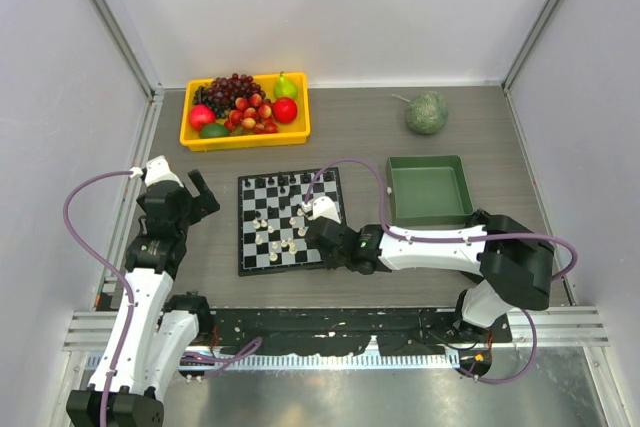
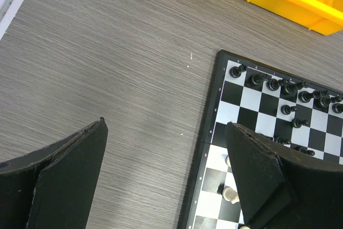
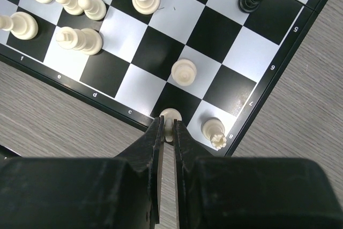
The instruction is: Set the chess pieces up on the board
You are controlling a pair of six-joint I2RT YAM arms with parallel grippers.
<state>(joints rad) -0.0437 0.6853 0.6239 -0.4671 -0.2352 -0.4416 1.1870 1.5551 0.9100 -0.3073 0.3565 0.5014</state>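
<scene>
The board (image 1: 241,232) lies mid-table, black pieces (image 1: 283,184) along its far rows and cream-white pieces (image 1: 277,239) scattered on the near half. My right gripper (image 3: 169,124) is shut on a small cream-white piece (image 3: 170,115) over a dark square in the board's edge row, beside a white rook (image 3: 214,132) in the corner. A white pawn (image 3: 185,72) stands one square further in. My left gripper (image 2: 166,124) hangs wide open and empty over bare table just left of the board (image 2: 213,112). A black row (image 2: 273,84) shows beyond its right finger.
A yellow tray (image 1: 245,138) of fruit sits behind the board. A green tray (image 1: 430,192) is to the board's right, with a round green object (image 1: 426,112) behind it. White walls close the table in on three sides.
</scene>
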